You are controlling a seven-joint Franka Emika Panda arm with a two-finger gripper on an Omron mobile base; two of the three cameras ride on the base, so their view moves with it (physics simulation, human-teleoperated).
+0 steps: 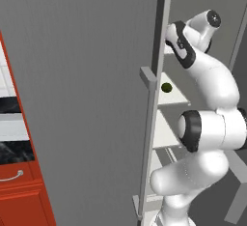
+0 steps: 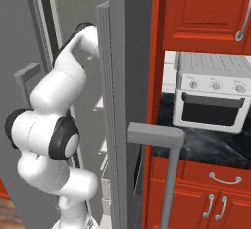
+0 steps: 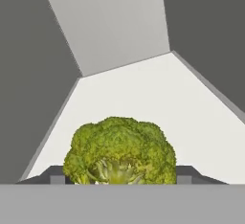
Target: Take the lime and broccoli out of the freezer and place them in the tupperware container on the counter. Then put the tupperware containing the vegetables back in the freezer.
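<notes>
Fingers: in the hand view the two dark finger tips (image 3: 56, 176) stand apart at the bottom edge, one on the left and one on the right of the broccoli.
Gripper: the gripper (image 3: 119, 180) has the broccoli between its jaws; the jaws are around the clump, but I cannot tell if the pads really press on it.
Broccoli: the broccoli (image 3: 119, 153) is a bumpy yellow-green clump, very near to the camera, in the middle between the tips. It sits on a white shelf and it covers the inner side of both tips.
Shelf: the white shelf (image 3: 158, 98) goes from the near edge to the far back wall, with grey walls on the left and on the right.
Lime: in the left base view the lime (image 1: 166, 87) lies on a white shelf inside the freezer, just to the right of the door edge, and left of the arm.
Freezer: the freezer (image 1: 87, 90) has its ridged grey door open; the white arm reaches into it.
Counter: the black counter (image 2: 206, 147) is on the right of the freezer in the right base view, on top of the red cabinet (image 2: 196, 198), and a white toaster oven (image 2: 212, 92) stands on it.
</notes>
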